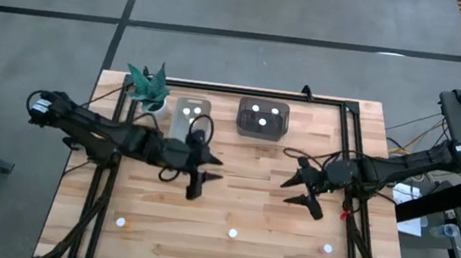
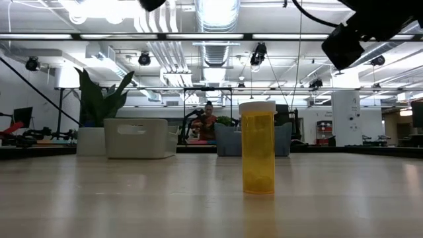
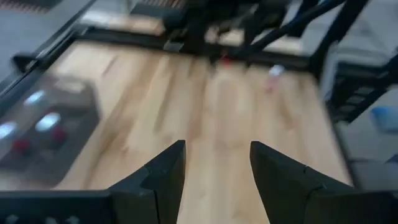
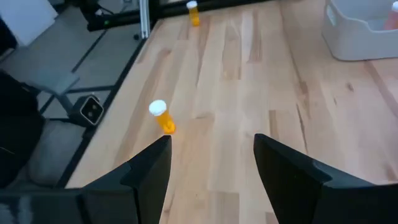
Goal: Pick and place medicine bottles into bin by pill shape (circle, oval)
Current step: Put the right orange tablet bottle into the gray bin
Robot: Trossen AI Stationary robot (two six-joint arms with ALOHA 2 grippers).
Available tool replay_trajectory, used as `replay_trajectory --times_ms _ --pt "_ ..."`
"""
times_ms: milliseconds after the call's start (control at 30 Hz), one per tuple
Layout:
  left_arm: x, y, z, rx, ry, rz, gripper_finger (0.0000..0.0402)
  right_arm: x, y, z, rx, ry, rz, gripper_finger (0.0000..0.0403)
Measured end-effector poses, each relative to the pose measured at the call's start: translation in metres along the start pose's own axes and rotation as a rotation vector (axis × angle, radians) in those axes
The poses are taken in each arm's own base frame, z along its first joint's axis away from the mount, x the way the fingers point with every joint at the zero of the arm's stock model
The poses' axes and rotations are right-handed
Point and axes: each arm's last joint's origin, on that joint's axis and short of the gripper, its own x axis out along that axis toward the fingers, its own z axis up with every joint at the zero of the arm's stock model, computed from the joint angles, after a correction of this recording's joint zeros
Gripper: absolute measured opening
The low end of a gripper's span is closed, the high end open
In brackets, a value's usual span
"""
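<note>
Three medicine bottles with white caps, two with orange bodies and the right one with a pink-red body, stand upright along the table's near edge: left point(image 1: 121, 220), middle point(image 1: 234, 232) and right point(image 1: 327, 247). The low view shows one of them close up point(image 2: 258, 147). My left gripper point(image 1: 207, 175) hovers open over the table's middle left, in front of the white bin point(image 1: 190, 115); nothing is between its fingers point(image 3: 217, 155). My right gripper point(image 1: 298, 190) hovers open at the middle right, also with nothing between its fingers point(image 4: 211, 146), and points toward a bottle point(image 4: 161, 117).
A dark bin point(image 1: 263, 118) at the far middle holds three white-capped bottles. A green plant point(image 1: 149, 88) stands at the far left beside the white bin. A black frame point(image 1: 349, 135) runs along the far and side edges. Bare wood lies between the grippers.
</note>
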Motion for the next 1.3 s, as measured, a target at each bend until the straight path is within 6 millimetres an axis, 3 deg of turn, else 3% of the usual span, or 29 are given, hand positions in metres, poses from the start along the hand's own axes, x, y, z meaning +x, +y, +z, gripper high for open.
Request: replay_trajectory --times_ms 233,533,733,1033,1300 --pt "0.026 -0.029 -0.011 0.051 -0.018 -0.069 0.0164 0.012 0.023 -0.012 -0.072 0.042 -0.062 0.0219" --pt "0.062 -0.060 -0.049 -0.008 0.139 -0.125 0.0164 0.024 0.043 -0.019 -0.137 0.017 -0.074 0.0219" --pt "0.069 -0.087 -0.079 -0.044 0.243 -0.166 0.0164 0.037 0.050 -0.021 -0.165 -0.015 -0.048 0.0219" --pt "0.063 -0.115 -0.132 -0.017 0.207 -0.070 0.0164 0.058 0.054 -0.026 -0.154 -0.034 -0.041 0.0219" --pt "0.084 -0.116 -0.173 -0.064 0.093 -0.056 0.0164 0.066 0.057 -0.022 -0.158 -0.026 -0.043 0.0219"
